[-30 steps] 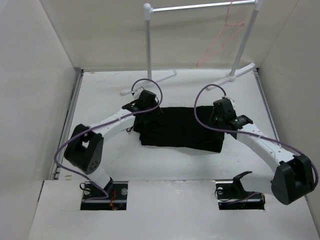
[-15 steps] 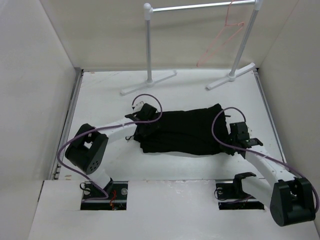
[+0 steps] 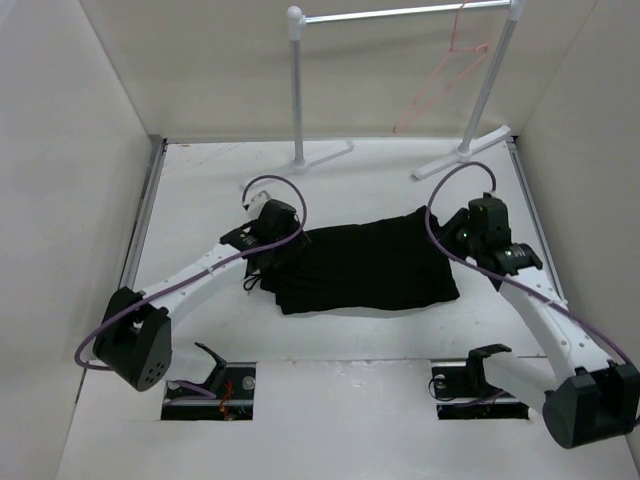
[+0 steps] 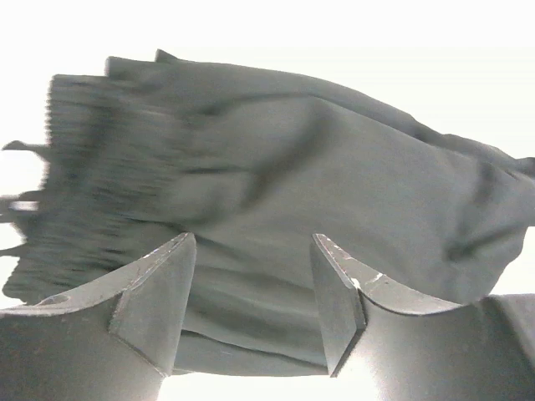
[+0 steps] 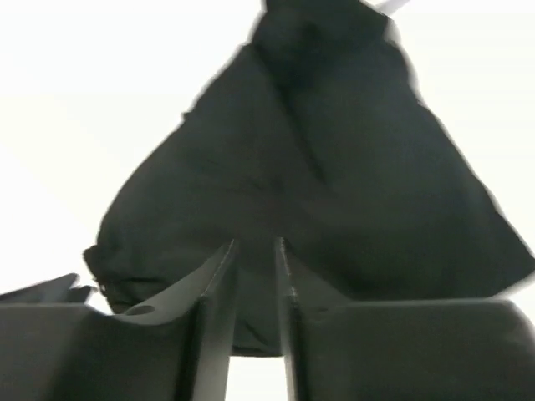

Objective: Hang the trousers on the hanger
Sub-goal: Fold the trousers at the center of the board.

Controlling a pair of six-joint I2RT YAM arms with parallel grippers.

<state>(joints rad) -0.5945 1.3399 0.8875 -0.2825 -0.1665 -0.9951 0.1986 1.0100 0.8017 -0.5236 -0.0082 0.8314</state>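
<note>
The trousers [image 3: 365, 265] lie in a loosely folded dark heap on the white desk [image 3: 200, 190], about the middle of it, with the waistband end (gathered and ribbed in the left wrist view) at their left. Beyond the far edge of the trousers stands the white rack [image 3: 297, 90], one foot behind their left half and one behind their right end, and well apart from the cloth. At the trousers' left end we see the left pincer [image 4: 253, 238] with its fingers spread wide; the fabric lies beyond them and nothing is caught between. At the trousers' far right corner the right pincer [image 5: 255, 244] has its fingers drawn almost together, and we see dark cloth through the narrow gap, but it is only hovering above that corner, which stands up a little from the heap. The hanger [image 3: 441, 89], thin and pink, hangs tilted from the rack's rail, up beyond the trousers' right end.
</note>
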